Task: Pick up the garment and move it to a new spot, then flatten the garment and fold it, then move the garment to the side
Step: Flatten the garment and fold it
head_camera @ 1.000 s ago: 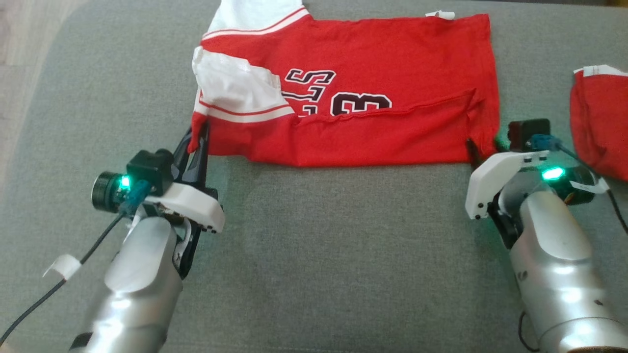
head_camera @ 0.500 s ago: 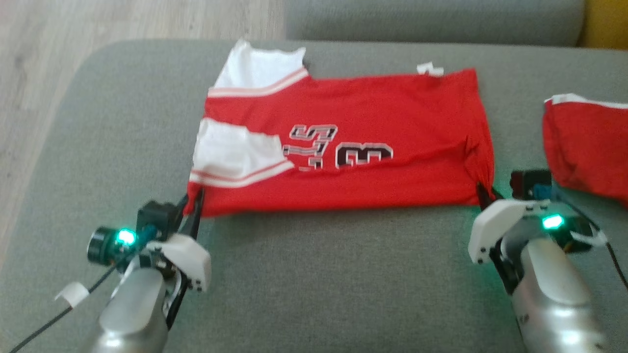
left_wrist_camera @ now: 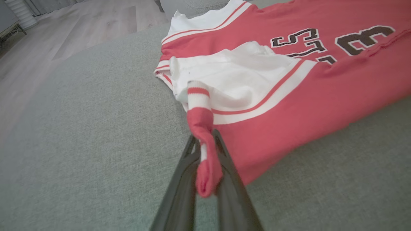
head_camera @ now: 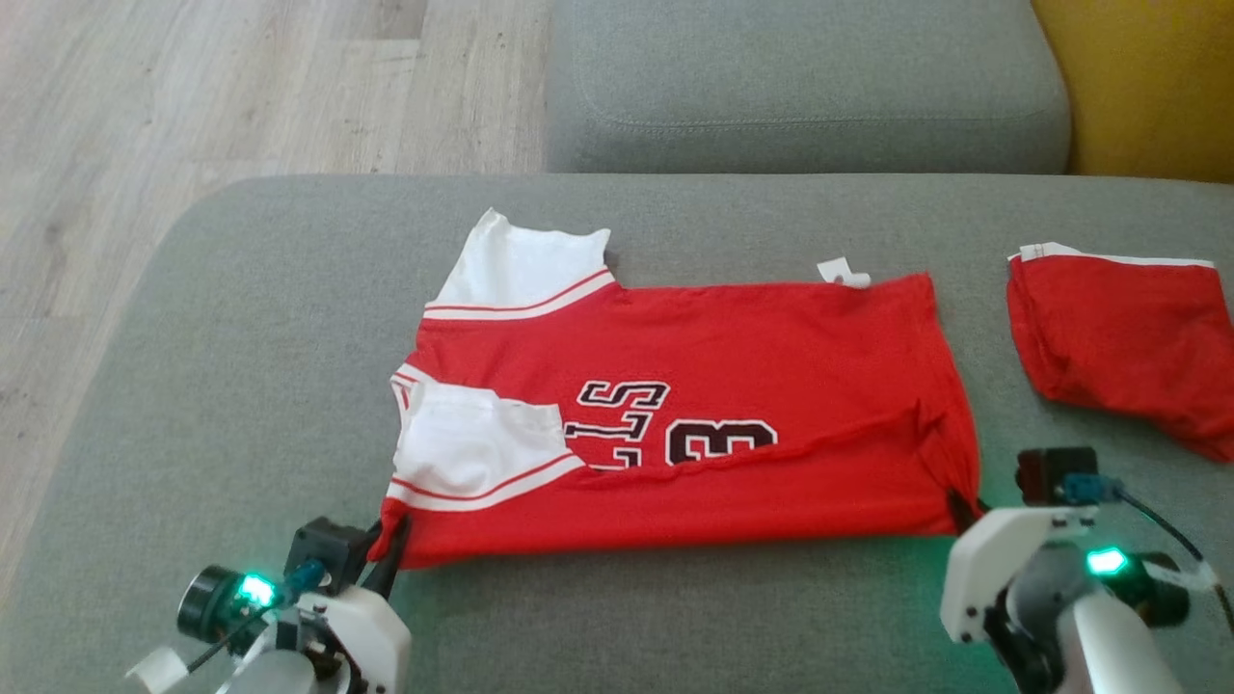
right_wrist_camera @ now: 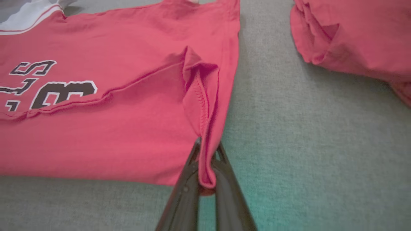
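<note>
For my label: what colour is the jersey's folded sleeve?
The folded sleeve is white, with a red stripe near its edge; clearest in the left wrist view.

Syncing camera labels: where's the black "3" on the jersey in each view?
Head view: black 3 just right of centre, low on the red jersey.
Left wrist view: black 3 at upper right.
Right wrist view: black 3 at the left, mid-height.
Shared landmark: the far white sleeve with its red stripe, at the jersey's far edge.
</note>
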### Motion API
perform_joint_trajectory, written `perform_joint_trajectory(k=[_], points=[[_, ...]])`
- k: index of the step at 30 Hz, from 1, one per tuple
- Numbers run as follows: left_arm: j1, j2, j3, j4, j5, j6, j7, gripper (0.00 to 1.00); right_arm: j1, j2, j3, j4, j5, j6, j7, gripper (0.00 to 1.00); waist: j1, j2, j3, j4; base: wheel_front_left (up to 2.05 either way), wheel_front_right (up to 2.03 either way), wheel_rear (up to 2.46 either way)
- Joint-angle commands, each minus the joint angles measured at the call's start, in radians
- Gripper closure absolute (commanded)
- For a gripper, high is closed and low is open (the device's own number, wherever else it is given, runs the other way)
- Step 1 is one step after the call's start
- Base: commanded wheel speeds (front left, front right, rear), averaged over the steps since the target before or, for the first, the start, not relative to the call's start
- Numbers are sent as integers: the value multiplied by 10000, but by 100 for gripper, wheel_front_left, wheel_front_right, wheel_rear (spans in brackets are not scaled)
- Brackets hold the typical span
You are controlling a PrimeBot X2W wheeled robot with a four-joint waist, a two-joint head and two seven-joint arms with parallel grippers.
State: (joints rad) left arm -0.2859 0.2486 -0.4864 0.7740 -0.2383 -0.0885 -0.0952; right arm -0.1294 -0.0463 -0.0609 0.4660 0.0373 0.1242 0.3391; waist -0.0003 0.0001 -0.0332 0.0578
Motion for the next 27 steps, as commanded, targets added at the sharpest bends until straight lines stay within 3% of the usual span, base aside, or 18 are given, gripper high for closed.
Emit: perform_joint_trajectory(k=[1, 9, 10, 11, 12, 13, 14, 20, 27], points=[[-348, 386, 311, -416, -120, 2, 54, 100, -84, -93, 207, -712, 84, 65, 156, 100, 3, -1, 41, 19, 0, 0, 0], [-147, 430, 297, -1301, -309, 154, 569, 100, 877, -52, -179, -2180, 123, 65, 572, 100, 3, -1, 364, 140, 0, 0, 0], [-142, 421, 288, -1355, -322, 172, 596, 100, 889, -48, -211, -2247, 101, 65, 506, 72, 3, -1, 402, 141, 0, 0, 0], [-139, 411, 283, -1402, -338, 193, 623, 81, 895, -46, -229, -2278, 197, 65, 434, 0, 3, -1, 434, 141, 0, 0, 0], [-140, 408, 272, -1449, -334, 229, 638, 24, 878, -45, -226, -2293, 346, 65, 333, 0, 3, -1, 463, 143, 0, 0, 0], [-140, 408, 272, -1449, -334, 229, 638, 24, 878, -45, -226, -2293, 346, 65, 333, 0, 3, -1, 463, 143, 0, 0, 0], [-142, 409, 263, -1496, -322, 274, 638, 0, 852, -44, -203, -2303, 465, 65, 217, 0, 3, -1, 487, 145, 0, 0, 0], [-283, 403, 483, -1814, -349, 785, 334, 0, 484, -41, -355, -2312, 806, 65, -923, 0, 3, -1, 556, 125, 0, 0, 0], [-474, 10, 1377, -2584, -721, 1752, -1297, 0, 177, -41, 342, -2452, 1956, 65, -3736, 0, 3, -1, 497, 115, 0, 0, 0]])
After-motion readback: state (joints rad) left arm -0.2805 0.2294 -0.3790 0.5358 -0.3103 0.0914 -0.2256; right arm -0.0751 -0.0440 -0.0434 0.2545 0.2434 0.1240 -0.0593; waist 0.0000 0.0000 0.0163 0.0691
